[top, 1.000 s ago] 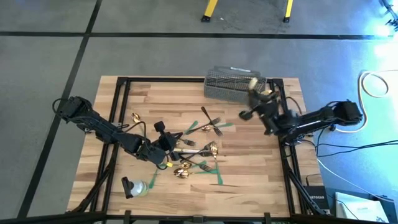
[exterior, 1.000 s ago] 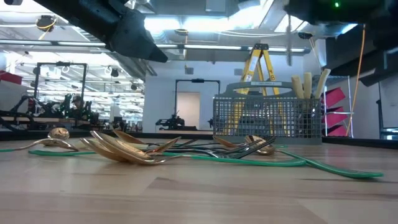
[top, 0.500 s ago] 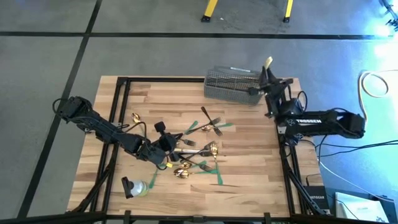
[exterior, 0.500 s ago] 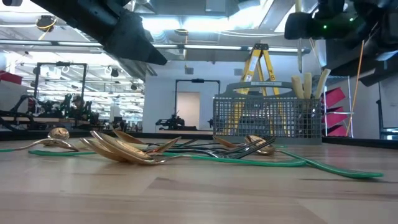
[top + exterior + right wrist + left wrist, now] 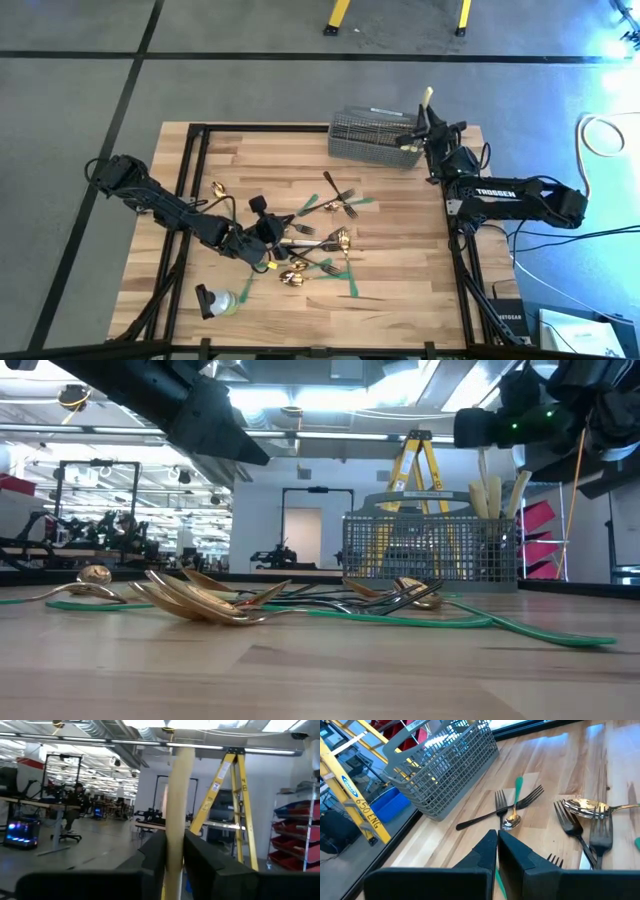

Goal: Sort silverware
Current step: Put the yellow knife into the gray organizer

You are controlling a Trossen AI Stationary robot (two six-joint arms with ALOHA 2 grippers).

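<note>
A cream-handled knife point(image 5: 176, 815) is held upright, clamped btwn the right gripper point(image 5: 425, 128) fingers over the basket point(image 5: 372, 137), upper right of the high view. Drop-off step, prob; release needed next. Left gripper point(image 5: 262, 238) is shut over the forks point(image 5: 580, 827) and spoons point(image 5: 195, 600) mid-bench.

Gold spoons point(image 5: 341, 238), dark forks point(image 5: 339, 193), grey mesh basket point(image 5: 372, 138)

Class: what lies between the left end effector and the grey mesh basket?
In the left wrist view: crossed dark forks and a gold spoon, then bare wood before the basket.
</note>
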